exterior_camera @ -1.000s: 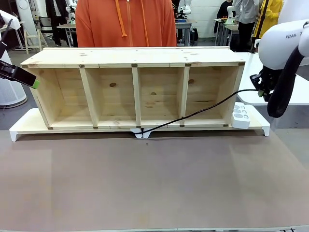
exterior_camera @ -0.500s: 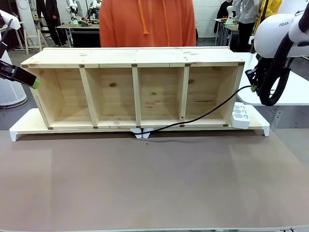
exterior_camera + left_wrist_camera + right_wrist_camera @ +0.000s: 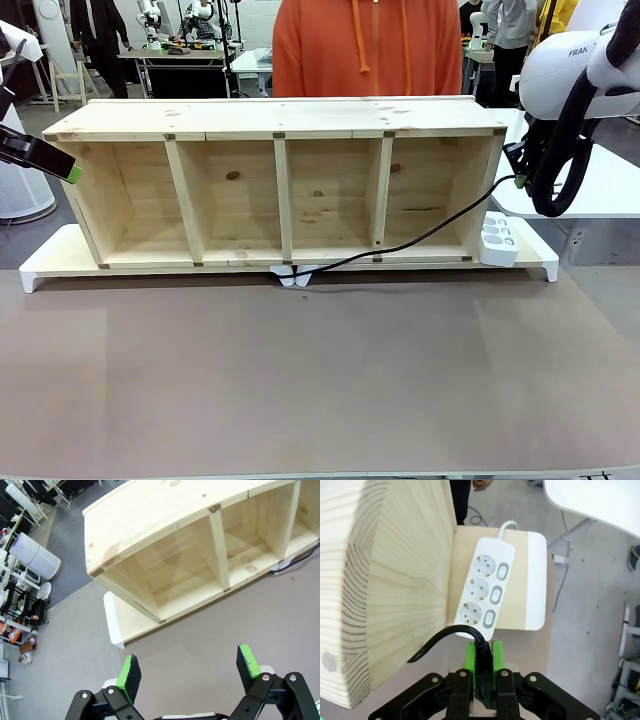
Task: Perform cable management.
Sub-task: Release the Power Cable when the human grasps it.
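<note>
On the brown desk [image 3: 320, 380], our right tool [image 3: 482, 656] is clamped on the thin black cable's [image 3: 420, 238] plug above the white power strip [image 3: 482, 592]; the left tool [image 3: 187, 672] hangs apart. We judge the cord may snag on the pine shelf [image 3: 280, 180].

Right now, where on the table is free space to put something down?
The brown table surface in front of the wooden shelf is bare. It is crowded at the shelf's right end, where the power strip lies and the right gripper holds the cable.
</note>
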You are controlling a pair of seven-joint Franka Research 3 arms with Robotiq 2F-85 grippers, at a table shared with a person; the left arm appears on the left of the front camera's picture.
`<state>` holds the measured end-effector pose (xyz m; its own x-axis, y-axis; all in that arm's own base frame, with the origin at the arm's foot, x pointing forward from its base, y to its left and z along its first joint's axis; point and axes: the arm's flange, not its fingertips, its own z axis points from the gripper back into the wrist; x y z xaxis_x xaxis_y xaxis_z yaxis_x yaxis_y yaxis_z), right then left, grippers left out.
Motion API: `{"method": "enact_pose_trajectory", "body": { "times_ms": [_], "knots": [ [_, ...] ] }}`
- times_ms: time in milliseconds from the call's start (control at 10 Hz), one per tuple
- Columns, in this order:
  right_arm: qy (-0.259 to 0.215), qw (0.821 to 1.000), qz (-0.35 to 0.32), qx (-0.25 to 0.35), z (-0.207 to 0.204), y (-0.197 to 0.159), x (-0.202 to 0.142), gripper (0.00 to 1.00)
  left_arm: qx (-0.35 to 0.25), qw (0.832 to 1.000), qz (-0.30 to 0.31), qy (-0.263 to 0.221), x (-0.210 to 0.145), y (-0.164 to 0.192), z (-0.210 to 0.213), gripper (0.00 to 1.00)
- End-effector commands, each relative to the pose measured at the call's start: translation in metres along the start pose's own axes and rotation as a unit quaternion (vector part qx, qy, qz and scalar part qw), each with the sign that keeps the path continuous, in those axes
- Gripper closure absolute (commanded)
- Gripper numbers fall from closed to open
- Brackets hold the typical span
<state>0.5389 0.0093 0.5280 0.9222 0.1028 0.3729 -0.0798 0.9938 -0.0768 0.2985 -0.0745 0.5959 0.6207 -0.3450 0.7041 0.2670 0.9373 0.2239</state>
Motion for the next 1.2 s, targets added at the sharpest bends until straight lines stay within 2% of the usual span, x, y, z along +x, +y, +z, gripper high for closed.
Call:
{"method": "enact_pose_trajectory", "body": {
  "times_ms": [0, 1100],
  "knots": [
    [-0.005, 1.000, 0.001, 0.000, 0.0015, 0.0009, -0.0002, 0.84, 0.004, 1.000, -0.007, -0.004, 0.0007, 0.0008, -0.0005, 0.00],
    [-0.005, 1.000, 0.001, 0.000, 0.0015, 0.0009, -0.0002, 0.84, 0.004, 1.000, -0.007, -0.004, 0.0007, 0.0008, -0.0005, 0.00]
  ]
}}
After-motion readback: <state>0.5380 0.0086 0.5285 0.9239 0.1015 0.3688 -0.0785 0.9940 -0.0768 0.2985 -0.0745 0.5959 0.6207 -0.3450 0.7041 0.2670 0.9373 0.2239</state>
